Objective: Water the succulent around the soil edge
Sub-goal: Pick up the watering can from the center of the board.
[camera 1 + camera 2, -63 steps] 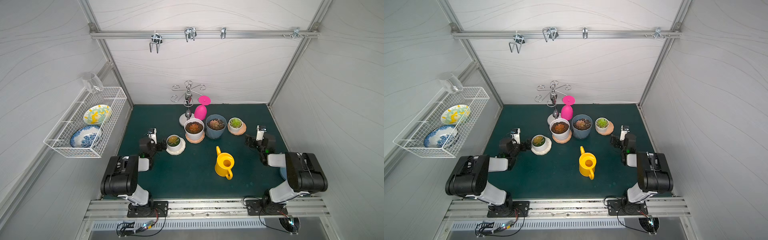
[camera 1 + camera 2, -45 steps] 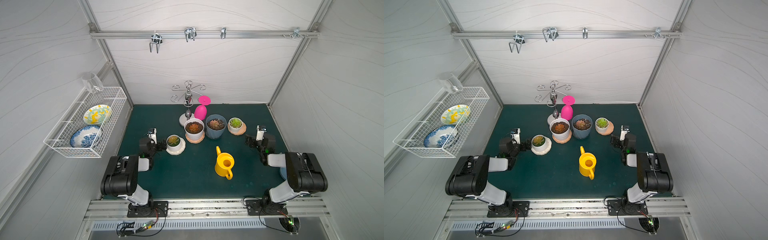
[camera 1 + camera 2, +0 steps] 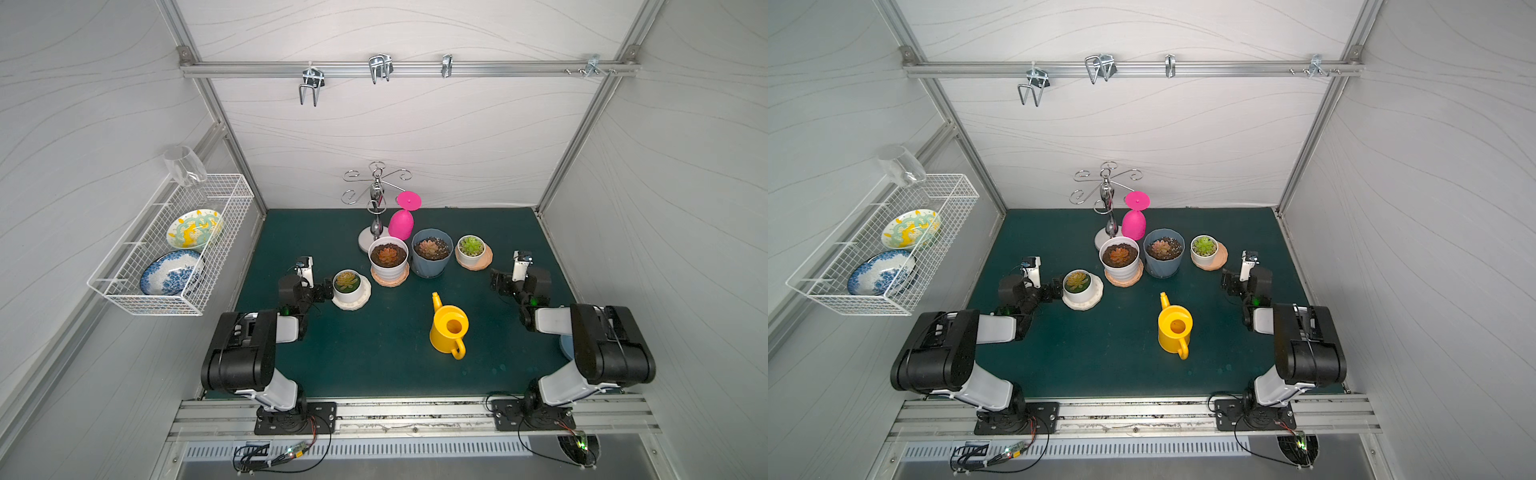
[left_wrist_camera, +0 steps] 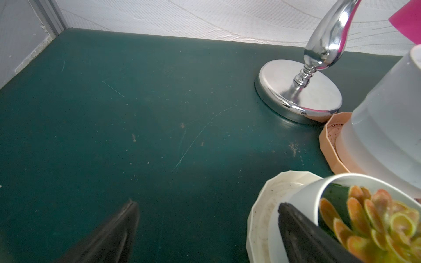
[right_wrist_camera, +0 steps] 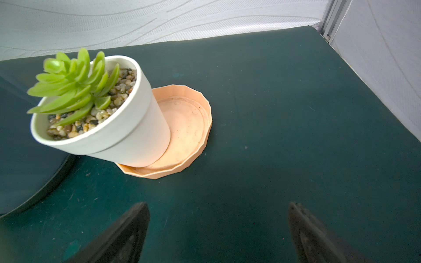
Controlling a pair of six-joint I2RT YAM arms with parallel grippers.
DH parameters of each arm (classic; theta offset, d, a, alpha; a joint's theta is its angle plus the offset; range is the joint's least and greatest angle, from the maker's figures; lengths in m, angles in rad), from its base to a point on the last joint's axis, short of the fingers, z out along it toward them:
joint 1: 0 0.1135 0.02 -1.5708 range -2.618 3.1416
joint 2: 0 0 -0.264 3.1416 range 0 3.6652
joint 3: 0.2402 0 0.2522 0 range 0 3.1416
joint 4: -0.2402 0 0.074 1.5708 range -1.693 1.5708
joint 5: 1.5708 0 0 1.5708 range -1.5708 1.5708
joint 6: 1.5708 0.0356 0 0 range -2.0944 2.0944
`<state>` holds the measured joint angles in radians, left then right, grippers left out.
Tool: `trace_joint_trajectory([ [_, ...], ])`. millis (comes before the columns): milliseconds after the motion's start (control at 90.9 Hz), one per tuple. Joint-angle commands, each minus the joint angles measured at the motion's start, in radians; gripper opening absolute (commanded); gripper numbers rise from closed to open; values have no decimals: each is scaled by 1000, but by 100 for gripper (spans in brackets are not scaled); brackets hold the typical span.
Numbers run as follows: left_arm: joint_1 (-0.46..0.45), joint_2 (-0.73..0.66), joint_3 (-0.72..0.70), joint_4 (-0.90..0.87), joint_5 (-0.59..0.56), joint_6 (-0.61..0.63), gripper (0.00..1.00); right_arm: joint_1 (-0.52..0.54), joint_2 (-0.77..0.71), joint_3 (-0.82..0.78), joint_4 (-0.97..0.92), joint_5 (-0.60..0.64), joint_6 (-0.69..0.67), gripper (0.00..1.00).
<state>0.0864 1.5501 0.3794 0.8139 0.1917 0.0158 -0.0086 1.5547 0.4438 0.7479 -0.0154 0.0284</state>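
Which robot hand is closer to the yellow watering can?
Right. The right gripper sits right of the yellow watering can, slightly farther back; the left gripper is farther away on its left, beside the small white pot.

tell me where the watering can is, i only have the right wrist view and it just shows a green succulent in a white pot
Observer: The yellow watering can stands upright on the mat, unheld, in front of the pots.
Operator: which way is its handle
Observer: Its handle faces the front rail; the spout points toward the pots.
Operator: and the left hand
Observer: The left hand is open beside a white pot holding an orange-green succulent.
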Motion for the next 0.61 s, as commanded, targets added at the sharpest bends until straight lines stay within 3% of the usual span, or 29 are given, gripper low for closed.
trace_joint_trajectory([
  [0,1,1,28,48,9,9,100,2,1,10,2,5,-7,99],
  [275,33,-9,9,77,19,-28,100,6,-145,27,-167,110,11,99],
  [484,35,-48,-18,105,-56,-67,100,61,-326,168,-587,278,114,99],
  [594,69,-156,13,-75,-107,-134,100,155,-401,204,-709,393,151,99],
])
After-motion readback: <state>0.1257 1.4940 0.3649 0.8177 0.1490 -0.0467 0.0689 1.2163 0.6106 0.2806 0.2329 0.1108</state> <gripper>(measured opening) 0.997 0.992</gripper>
